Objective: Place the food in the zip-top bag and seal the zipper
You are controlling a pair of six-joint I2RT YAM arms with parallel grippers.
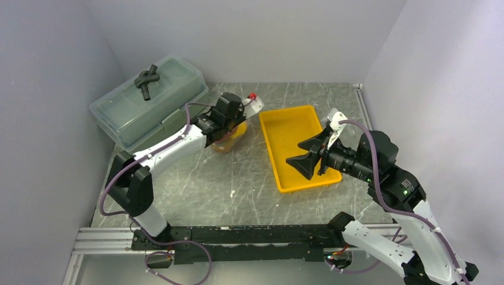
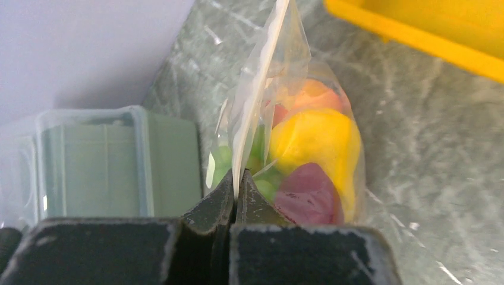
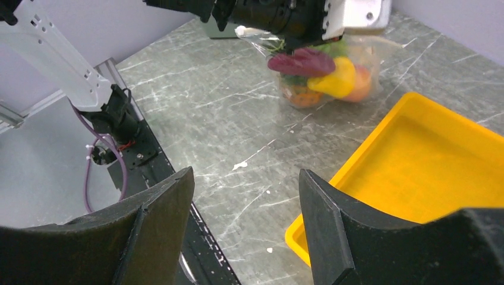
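My left hand (image 2: 236, 184) is pressed together on the zipper (image 2: 257, 98), the whitish strip along the mouth of the zip-top bag (image 2: 291, 53). The bag hangs upright below that pinch, over the counter (image 1: 196, 184) left of the yellow tray (image 1: 268, 148), near the tray's far end and apart from its rim. Whether the bag's bottom rests on the counter, I cannot tell. The food is inside it: the yellow fruit (image 2: 315, 139), the dark purple piece (image 2: 306, 193), the peach (image 2: 315, 95) and green grapes (image 2: 221, 159) press against the clear plastic. The lidded box (image 1: 148, 101) sits farther left of the tray, beyond the bag. My right hand (image 3: 246, 178) is spread and empty, hovering over the tray's near end.
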